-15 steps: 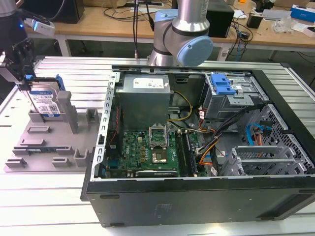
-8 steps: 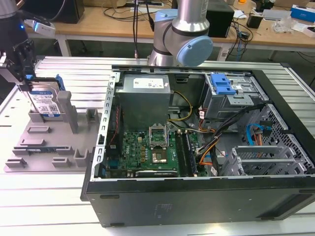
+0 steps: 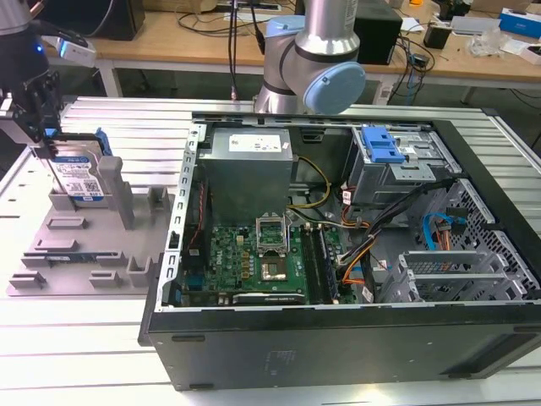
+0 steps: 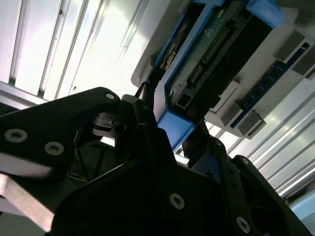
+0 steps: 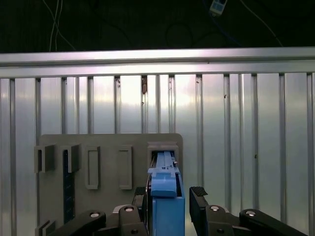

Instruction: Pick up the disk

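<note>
The disk (image 3: 78,173) stands on edge in a slot of the grey fixture tray (image 3: 80,254) at the exterior view's left, silver with a white-and-blue label and blue side rails. My gripper (image 3: 42,139) sits on its upper edge, open around the disk. In the first wrist view the disk's blue rail (image 5: 166,194) runs between the two black fingers (image 5: 199,196) down toward the tray slot (image 5: 163,147). The second wrist view shows the disk's underside and connector (image 4: 211,54) between the open fingers.
An open computer case (image 3: 338,254) with motherboard, power supply and cables lies right beside the tray. A blue drive-bay bracket (image 3: 380,145) sits inside it at the back. The arm's base (image 3: 317,59) rises behind the case. Everything rests on a ribbed metal table (image 3: 84,355).
</note>
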You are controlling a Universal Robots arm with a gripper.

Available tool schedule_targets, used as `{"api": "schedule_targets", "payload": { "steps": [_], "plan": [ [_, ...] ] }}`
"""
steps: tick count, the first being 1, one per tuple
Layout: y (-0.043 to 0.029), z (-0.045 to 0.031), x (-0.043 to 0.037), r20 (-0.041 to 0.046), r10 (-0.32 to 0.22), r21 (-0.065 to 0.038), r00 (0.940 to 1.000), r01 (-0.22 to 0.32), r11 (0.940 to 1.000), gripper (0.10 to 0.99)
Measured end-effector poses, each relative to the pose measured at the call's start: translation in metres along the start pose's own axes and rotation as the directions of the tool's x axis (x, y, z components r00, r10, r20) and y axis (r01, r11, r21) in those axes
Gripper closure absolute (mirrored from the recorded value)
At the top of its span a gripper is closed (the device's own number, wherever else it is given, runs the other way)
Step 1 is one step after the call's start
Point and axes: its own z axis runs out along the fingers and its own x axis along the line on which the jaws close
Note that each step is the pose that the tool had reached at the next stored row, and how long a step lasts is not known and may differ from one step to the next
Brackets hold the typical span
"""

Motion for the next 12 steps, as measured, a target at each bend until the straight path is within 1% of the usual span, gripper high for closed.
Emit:
{"api": "schedule_targets", "payload": {
  "steps": [8,12],
  "plan": [
    [-0.0001,0.0029,0.0005,-0.0046,0.000,0.000,1.0000,0.000,1.0000,0.604],
    [-0.0001,0.0030,0.0005,-0.0046,0.000,0.000,1.0000,0.000,1.0000,0.604]
  ]
}}
